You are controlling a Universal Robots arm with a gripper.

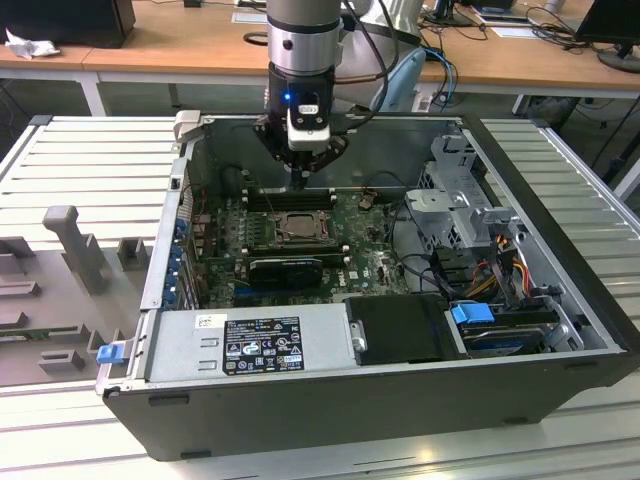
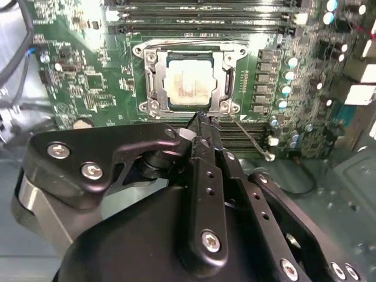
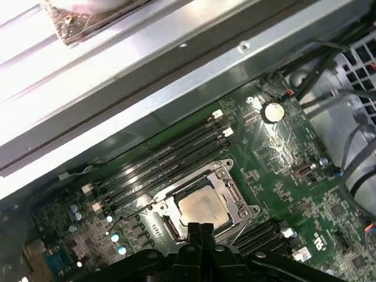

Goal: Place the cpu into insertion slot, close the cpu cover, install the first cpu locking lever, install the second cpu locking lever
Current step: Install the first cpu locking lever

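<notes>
Slatted bench (image 1: pixel 80 160), open PC case (image 1: pixel 300 400) mid-frame in exterior view: cpu (image 2: pixel 187 82) is seated in insertion slot (image 3: pixel 169 228) under closed cpu cover (image 2: pixel 151 64), gripper (image 2: pixel 202 118) is held in the air above the cover, fingers (image 2: pixel 205 153) pinched together, empty.

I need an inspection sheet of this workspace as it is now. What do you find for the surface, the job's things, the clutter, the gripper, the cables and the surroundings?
Surface: ribbed metal table carrying an open computer case.
Job's things: the cpu lies in the insertion slot; the cpu cover lies flat around it; one thin wire lever slants away from the socket corner and appears unlatched.
Clutter: grey plastic fixtures at the exterior view's left.
Gripper: the gripper is shut, with its tips in the air above the socket.
Cables: coloured bundle by the drive bays.
Surroundings: wooden desks behind.
</notes>
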